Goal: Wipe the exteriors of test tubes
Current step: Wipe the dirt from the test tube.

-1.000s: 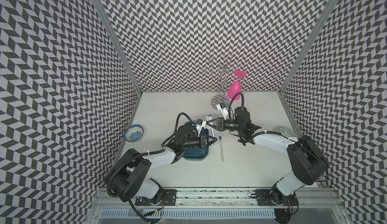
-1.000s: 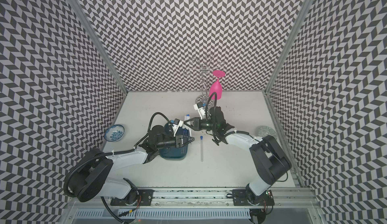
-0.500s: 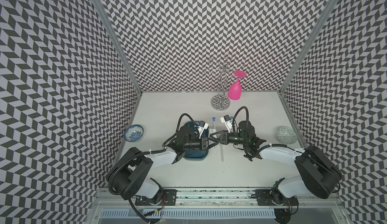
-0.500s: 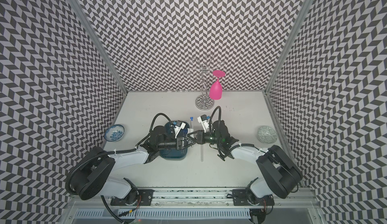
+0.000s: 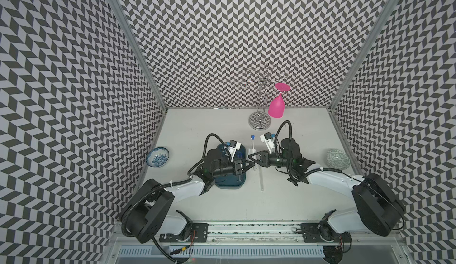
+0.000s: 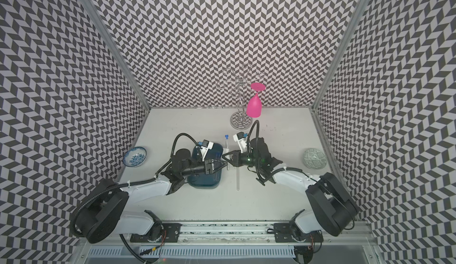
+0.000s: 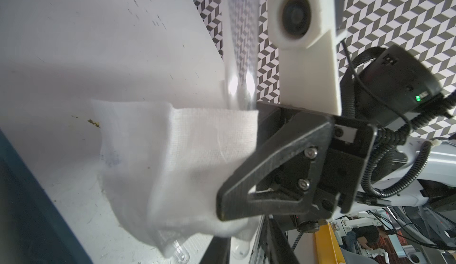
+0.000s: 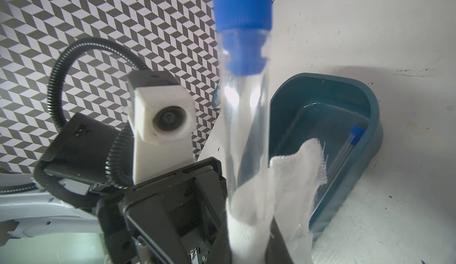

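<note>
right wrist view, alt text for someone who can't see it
A clear test tube with a blue cap fills the foreground, white cloth wrapped around its lower part. The left gripper and its camera face it; a teal tray nearby holds another capped tube.

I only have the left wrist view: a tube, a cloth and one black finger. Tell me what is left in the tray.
Observer: The right wrist view looks into the tray. At least one capped tube lies inside, along one wall.
Operator: Now report any tube lying outside the tray.
Observer: In both top views one loose tube lies flat on the table, between the tray and the right arm.
</note>
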Available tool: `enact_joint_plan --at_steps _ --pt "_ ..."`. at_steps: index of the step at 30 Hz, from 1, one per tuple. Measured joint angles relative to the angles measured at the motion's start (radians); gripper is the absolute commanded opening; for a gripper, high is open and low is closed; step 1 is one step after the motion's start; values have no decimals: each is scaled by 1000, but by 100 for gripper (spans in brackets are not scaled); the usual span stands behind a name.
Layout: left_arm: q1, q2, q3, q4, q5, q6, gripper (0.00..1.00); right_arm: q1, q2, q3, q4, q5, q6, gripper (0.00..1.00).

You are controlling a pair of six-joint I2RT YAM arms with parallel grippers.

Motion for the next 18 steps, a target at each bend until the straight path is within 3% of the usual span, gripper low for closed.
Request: enact_joint_plan --at_steps 8,18 --pt "49 -156 39 -148 -89 67 40 0 -39 5 -113 2 -64 14" --pt "69 37 238 -173 -51 156 40 1 -127 -44 -140 -18 -67 15"
